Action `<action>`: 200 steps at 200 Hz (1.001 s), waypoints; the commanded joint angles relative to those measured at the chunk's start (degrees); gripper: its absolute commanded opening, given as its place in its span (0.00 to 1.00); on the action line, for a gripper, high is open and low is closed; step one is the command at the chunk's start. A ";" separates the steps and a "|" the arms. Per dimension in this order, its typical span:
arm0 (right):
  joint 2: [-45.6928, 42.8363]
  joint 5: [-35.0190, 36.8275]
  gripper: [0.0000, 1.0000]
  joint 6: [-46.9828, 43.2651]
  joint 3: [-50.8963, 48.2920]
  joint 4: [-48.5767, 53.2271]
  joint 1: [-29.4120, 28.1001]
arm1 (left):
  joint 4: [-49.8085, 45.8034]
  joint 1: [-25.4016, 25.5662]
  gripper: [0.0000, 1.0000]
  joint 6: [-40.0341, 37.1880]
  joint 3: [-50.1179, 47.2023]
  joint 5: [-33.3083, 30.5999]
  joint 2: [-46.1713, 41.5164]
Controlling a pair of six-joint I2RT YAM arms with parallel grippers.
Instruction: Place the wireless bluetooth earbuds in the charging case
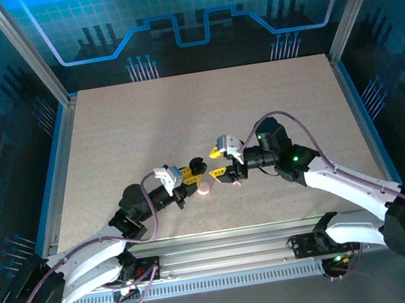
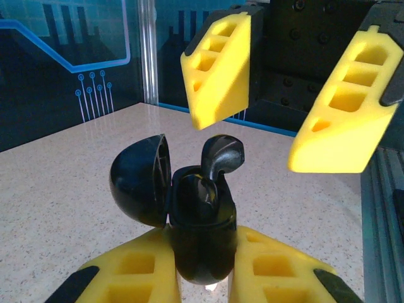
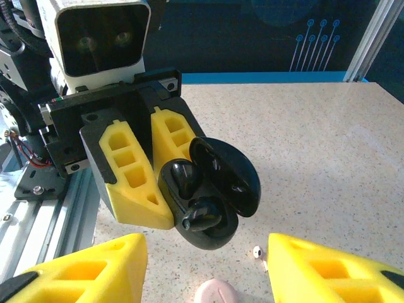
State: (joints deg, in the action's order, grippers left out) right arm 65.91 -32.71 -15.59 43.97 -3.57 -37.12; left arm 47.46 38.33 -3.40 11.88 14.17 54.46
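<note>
Left fingers [image 2: 126,271] clamp black case [image 2: 199,252], right fingers [image 2: 344,107] open; black bud [image 2: 221,156] half seated, white bud [image 3: 257,252] loose on counter [image 3: 328,126].

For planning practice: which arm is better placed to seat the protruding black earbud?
Probably right: the right gripper, open, faces the curved black earbud; the left gripper clamps the round black case.

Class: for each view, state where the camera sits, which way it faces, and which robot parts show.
Top external: above, behind the bases, looking down on the table; both arms show.
Left wrist: behind the left gripper, facing the right gripper; own fingers.
Right wrist: the reverse.
Both wrists share the open black case.
</note>
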 commanded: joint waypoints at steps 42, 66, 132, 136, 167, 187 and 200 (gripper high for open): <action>2.46 1.95 0.62 3.98 1.54 -2.48 -1.06 | 0.43 0.52 0.08 -1.04 1.67 -0.80 -0.83; 3.35 1.71 0.62 4.59 2.07 -3.01 -1.10 | 0.35 0.51 0.08 -0.98 1.77 -0.78 -0.84; 4.65 3.08 0.62 5.83 2.59 -4.87 -0.64 | 0.26 0.77 0.08 -0.98 1.93 -0.72 -0.93; 4.67 3.17 0.62 5.90 2.60 -4.86 -0.52 | 0.25 0.78 0.08 -0.99 1.99 -0.71 -0.93; 4.85 3.96 0.60 6.36 2.50 -4.45 0.41 | 0.13 0.94 0.08 -1.00 1.93 -0.70 -0.93; 4.47 3.72 0.59 6.28 2.15 -4.42 1.16 | 0.08 0.93 0.08 -1.08 2.05 -0.71 -1.02; 4.14 3.41 0.59 6.20 1.91 -4.34 1.76 | 0.03 0.96 0.08 -1.07 2.03 -0.66 -1.02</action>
State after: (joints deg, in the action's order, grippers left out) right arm 70.52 -29.50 -10.04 44.73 -7.55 -36.67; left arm 46.81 38.81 -3.40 11.99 13.74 54.35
